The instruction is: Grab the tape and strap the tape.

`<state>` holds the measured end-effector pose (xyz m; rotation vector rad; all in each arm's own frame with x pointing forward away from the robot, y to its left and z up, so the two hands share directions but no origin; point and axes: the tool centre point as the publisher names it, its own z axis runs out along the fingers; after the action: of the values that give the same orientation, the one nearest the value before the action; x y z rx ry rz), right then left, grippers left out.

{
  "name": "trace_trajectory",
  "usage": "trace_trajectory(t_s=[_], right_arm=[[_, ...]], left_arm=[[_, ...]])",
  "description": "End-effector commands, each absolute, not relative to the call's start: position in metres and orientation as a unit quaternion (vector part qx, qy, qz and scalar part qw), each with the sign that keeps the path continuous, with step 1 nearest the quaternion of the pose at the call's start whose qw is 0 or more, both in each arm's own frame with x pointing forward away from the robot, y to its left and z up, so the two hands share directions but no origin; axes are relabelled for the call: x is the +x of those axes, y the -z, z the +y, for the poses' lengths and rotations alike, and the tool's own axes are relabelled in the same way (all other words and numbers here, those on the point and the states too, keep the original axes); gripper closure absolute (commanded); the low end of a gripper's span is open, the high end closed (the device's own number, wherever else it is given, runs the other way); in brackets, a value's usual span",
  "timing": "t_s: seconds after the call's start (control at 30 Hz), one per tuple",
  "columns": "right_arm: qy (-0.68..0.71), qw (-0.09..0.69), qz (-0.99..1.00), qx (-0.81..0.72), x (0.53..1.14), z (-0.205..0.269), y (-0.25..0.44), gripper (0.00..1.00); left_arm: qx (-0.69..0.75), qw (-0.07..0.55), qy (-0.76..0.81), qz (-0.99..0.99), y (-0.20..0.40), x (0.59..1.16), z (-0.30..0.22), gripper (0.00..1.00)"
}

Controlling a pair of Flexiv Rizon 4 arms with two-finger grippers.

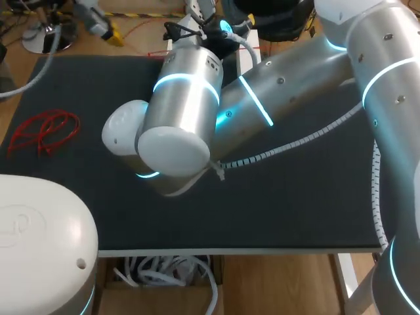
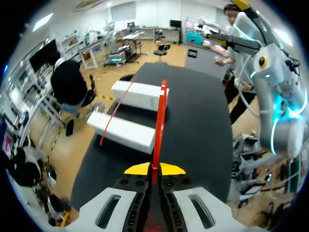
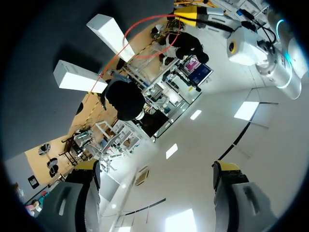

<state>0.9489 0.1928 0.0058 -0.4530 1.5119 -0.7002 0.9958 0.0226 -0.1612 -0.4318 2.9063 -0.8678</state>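
Tape [image 2: 159, 116], red, is pinched at one end between the yellow tips of my left tool [image 2: 154, 170], which is closed on it. From there the strip stands on edge and runs straight ahead, over one end of the near block [image 2: 128, 130], a long white one lying on the dark counter [image 2: 203, 125]. Just beyond the near block, parallel to it with a gap between, lies the far block [image 2: 140, 94], also white. Past that one the tape bends back and returns as a thin line slanting across both blocks. It ends just off the near block's long side, the one facing my left tool.

My right tool [image 3: 157, 193] is open, its fingers [image 3: 82, 193] spread wide. It is well apart from the near block and points away from the counter.

From the head view my right arm [image 1: 190, 98] stretches across the counter. A red tangle [image 1: 46, 131] of the same thin stuff lies flat on the counter toward my left arm [image 1: 39, 230]. I cannot tell its place relative to the near block.
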Motion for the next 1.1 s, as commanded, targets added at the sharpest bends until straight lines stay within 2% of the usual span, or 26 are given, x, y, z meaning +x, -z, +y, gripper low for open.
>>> trace_trajectory(t_s=[0.03,0.4,0.83,0.87,0.9,0.97,1.0,1.03,1.07,1.1], right_arm=[[0.308,0.648,0.666,-0.202,0.949,0.192,-0.009,0.00],[0.308,0.648,0.666,-0.202,0.949,0.192,-0.009,0.00],[0.308,0.648,0.666,-0.202,0.949,0.192,-0.009,0.00],[0.308,0.648,0.666,-0.202,0.949,0.192,-0.009,0.00],[0.308,0.648,0.666,-0.202,0.949,0.192,-0.009,0.00],[0.308,0.648,0.666,-0.202,0.949,0.192,-0.009,0.00],[0.308,0.648,0.666,-0.202,0.949,0.192,-0.009,0.00],[0.308,0.648,0.666,-0.202,0.949,0.192,-0.009,0.00],[0.308,0.648,0.666,-0.202,0.949,0.192,-0.009,0.00],[0.308,0.648,0.666,-0.202,0.949,0.192,-0.009,0.00]], left_arm=[[-0.211,0.027,0.239,0.948,0.178,0.981,0.062,1.00],[-0.299,-0.039,0.200,0.932,0.248,0.963,0.148,1.00],[-0.358,-0.091,0.173,0.913,0.292,0.956,0.202,1.00],[-0.366,-0.093,0.174,0.909,0.295,0.954,0.206,0.91],[-0.373,-0.093,0.171,0.907,0.297,0.952,0.210,0.89],[-0.392,-0.097,0.164,0.900,0.301,0.948,0.217,0.76],[-0.396,-0.098,0.162,0.899,0.303,0.946,0.220,0.57],[-0.396,-0.098,0.162,0.899,0.303,0.946,0.220,0.13],[-0.396,-0.098,0.162,0.899,0.303,0.946,0.220,0.00],[-0.396,-0.098,0.162,0.899,0.303,0.946,0.220,0.00]])
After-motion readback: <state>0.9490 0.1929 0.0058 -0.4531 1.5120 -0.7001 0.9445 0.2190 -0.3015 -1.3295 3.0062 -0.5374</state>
